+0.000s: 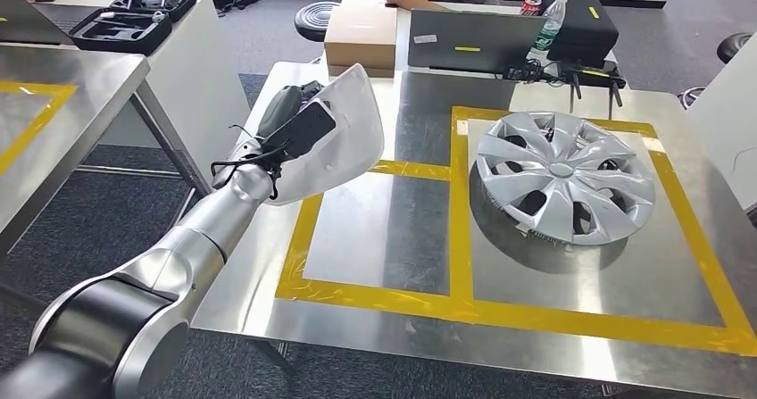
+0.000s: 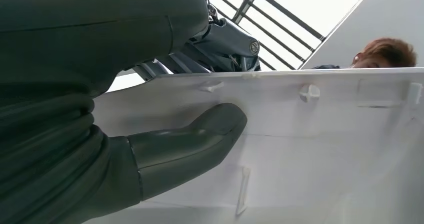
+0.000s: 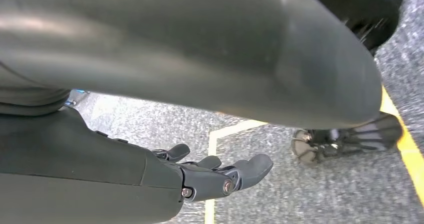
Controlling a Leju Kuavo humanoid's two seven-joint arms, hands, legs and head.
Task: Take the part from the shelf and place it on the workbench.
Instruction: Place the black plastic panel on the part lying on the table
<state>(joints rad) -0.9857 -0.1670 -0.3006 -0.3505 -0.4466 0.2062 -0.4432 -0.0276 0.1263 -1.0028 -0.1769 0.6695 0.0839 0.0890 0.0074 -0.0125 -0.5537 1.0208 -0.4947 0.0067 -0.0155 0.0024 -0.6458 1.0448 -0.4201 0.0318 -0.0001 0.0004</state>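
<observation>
Silver left arm [image 1: 152, 265] rising from the lower left of the head frame toward the centre, ending in the left hand [image 1: 290, 118], dark grey and largely hidden behind the white part [image 1: 344, 140]. Part held up in the air, tilted, above the left edge of the steel workbench [image 1: 393, 229], not resting on the surface; lower rim near the yellow tape [image 1: 460, 229] marking out two rectangles. Close behind the wrist, thick grey thumb [image 2: 190, 146] pressed flat against the part's white inner face [image 2: 320, 149], darker fingers [image 2: 225, 46] hooked over the part's edge from the other side, so clamped between thumb and fingers. Small moulded clips along that inner face; a person's hair at the upper right of that frame. Silver wheel cover [image 1: 562, 176] lying flat inside the larger taped rectangle, right of centre, well apart from the part. Cardboard box [image 1: 361, 33], laptop [image 1: 473, 42], plastic bottle [image 1: 552, 24] and black case [image 1: 585, 24] along the far edge at the top of the head frame, a seated person behind them. Right hand [image 3: 215, 176] hanging low over grey speckled carpet with yellow floor lines, fingers loosely extended and apart, nothing in them.
</observation>
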